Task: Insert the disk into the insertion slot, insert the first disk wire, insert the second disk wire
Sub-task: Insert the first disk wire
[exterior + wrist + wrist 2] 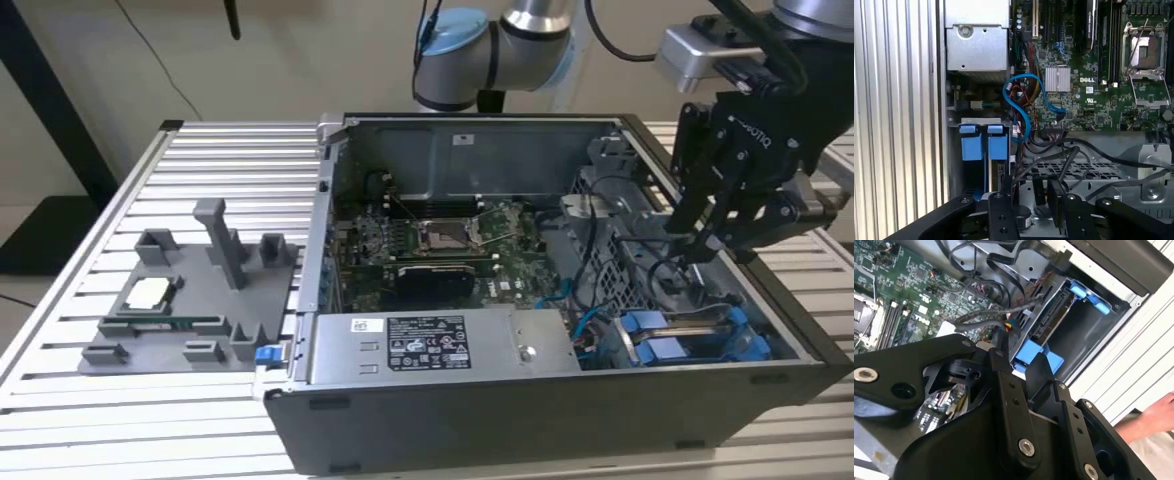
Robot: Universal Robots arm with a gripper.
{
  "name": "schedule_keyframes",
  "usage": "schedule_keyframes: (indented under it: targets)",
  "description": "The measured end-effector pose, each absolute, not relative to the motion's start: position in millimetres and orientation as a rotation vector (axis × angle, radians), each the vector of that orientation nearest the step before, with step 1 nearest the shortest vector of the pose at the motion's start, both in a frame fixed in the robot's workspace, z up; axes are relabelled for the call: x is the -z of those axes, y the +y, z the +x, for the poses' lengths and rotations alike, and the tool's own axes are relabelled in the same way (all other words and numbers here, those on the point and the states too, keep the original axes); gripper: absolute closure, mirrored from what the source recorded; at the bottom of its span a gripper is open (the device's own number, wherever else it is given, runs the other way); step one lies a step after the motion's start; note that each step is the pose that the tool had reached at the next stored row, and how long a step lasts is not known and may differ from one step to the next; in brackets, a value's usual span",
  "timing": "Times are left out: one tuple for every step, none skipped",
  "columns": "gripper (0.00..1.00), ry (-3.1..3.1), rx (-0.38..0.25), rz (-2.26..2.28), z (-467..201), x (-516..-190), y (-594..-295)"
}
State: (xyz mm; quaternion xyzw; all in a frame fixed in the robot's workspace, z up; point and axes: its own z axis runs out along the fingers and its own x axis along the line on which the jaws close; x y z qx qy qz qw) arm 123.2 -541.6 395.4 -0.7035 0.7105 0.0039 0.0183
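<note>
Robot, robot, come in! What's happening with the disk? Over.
Gripper at about the height of the case's top rim. Disk looks seated in the insertion slot. Black wires bunched right by the gripper.

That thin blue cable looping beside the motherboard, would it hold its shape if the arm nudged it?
Probably floppy: the thin blue cable hangs in a loose loop, so a nudge likely bends it aside. It looks light, but one end seems plugged into the green motherboard, so pulling may snag.

Pincer (pixel 697 250): matt black. Insertion slot (pixel 663 336): grey metal, blue plastic rails. Table (pixel 94 425): ribbed metal.
</note>
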Motion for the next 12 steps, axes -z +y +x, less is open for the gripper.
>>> schedule_keyframes:
  targets:
    - [0.58,2.200,-0.006,-2.185,123.2,-394.8,-541.2]
    - [0.58,2.195,0.000,-2.185,123.2,-393.9,-540.8]
    - [0.58,2.190,0.005,-2.185,123.2,-392.8,-540.4]
    - [0.58,2.186,0.009,-2.185,123.2,-391.6,-540.1]
    - [0.58,2.183,0.013,-2.185,123.0,-390.7,-539.7]
    - [0.58,2.180,0.016,-2.184,122.8,-389.9,-539.2]
    - [0.58,2.179,0.018,-2.183,122.5,-389.0,-538.6]
    - [0.58,2.178,0.019,-2.183,122.4,-388.6,-538.1]
    - [0.58,2.177,0.019,-2.183,122.2,-388.4,-537.5]
    - [0.61,2.177,0.019,-2.182,122.1,-388.2,-537.0]
    - [0.61,2.177,0.018,-2.182,122.1,-388.2,-536.6]
    - [0.67,2.176,0.018,-2.182,121.9,-388.2,-536.5]
